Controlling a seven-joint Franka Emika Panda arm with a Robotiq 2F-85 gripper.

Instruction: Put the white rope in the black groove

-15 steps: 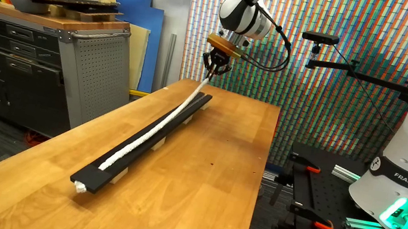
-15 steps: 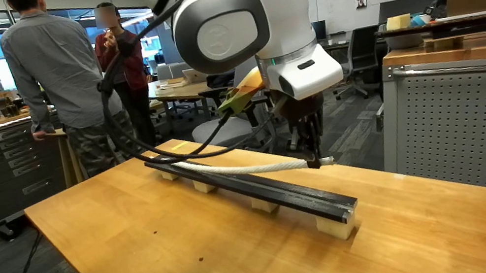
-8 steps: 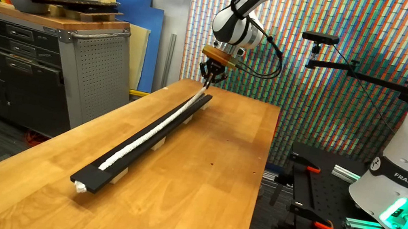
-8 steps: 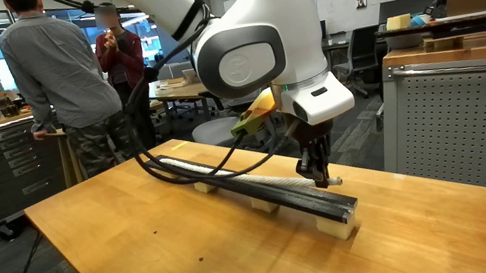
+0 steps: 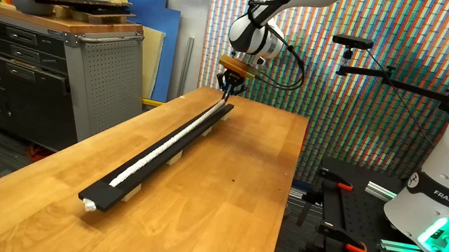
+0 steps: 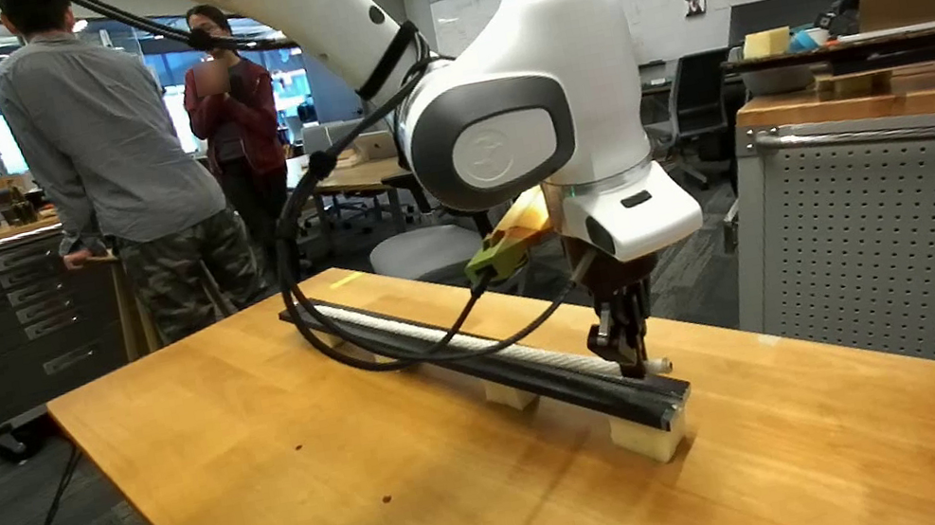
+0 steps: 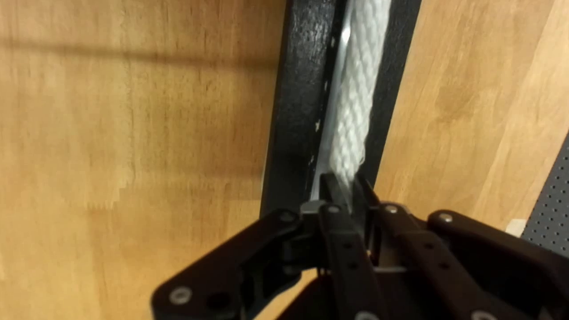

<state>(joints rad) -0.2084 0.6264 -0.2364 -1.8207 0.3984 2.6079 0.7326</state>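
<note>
The white rope (image 5: 175, 138) lies along the black groove (image 5: 102, 195) for most of its length in both exterior views. My gripper (image 6: 638, 370) is shut on the white rope (image 6: 541, 353) close to its end, just above the black groove (image 6: 536, 377). A short rope tip sticks out past the fingers. In the wrist view the gripper (image 7: 345, 181) pinches the rope (image 7: 359, 80), which runs over the channel; a shiny strip shows on its left, beside the black rail (image 7: 295, 111). I cannot tell whether the rope touches the channel floor near the fingers.
The bar stands on pale blocks (image 6: 646, 439) on the wooden table (image 6: 295, 485). My arm's cable (image 6: 370, 363) hangs in a loop before the bar. A grey cabinet (image 6: 908, 252) stands behind the table. Two people are in the background.
My gripper has moved down, holding the rope's end. The rope's raised part has come down towards the black groove and now lies nearly straight along it.
</note>
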